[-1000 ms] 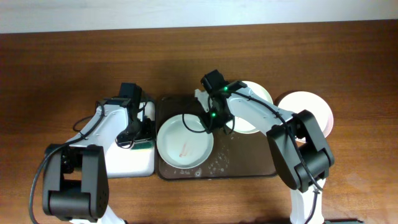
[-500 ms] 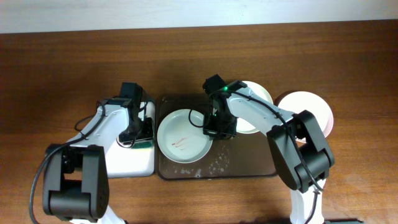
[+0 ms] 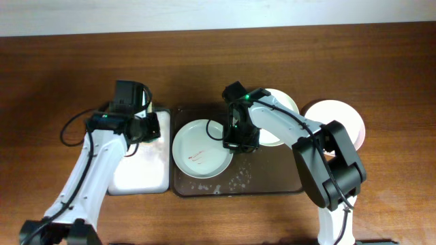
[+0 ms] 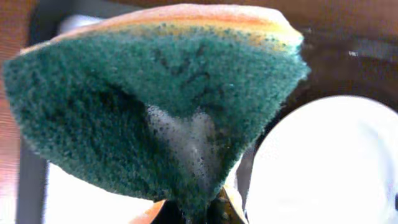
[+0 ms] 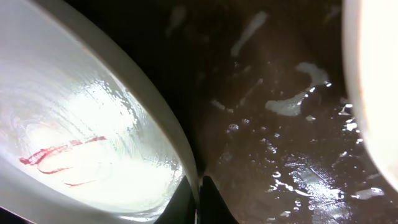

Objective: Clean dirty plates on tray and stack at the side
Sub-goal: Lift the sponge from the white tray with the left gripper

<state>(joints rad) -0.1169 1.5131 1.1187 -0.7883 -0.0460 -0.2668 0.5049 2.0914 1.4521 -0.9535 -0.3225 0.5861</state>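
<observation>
In the left wrist view a green scouring sponge with an orange back and some foam fills the frame, and my left gripper is shut on its lower edge. From overhead that left gripper hangs over the small white tray, just left of the dark brown tray. A pale green plate with thin red sauce streaks sits on the tray's left half. My right gripper is shut on its right rim. A cream plate lies behind the right arm. A white-pinkish plate rests on the table, off the tray.
The small white-lined tray lies left of the brown tray. Foam and water drops cover the brown tray's floor. The cream plate's rim shows at the right edge of the right wrist view. Bare wooden table surrounds everything.
My left gripper closed on the sponge and lifted it off the small white tray. The pale green plate shifted slightly back and turned in my right gripper, then stayed still.
</observation>
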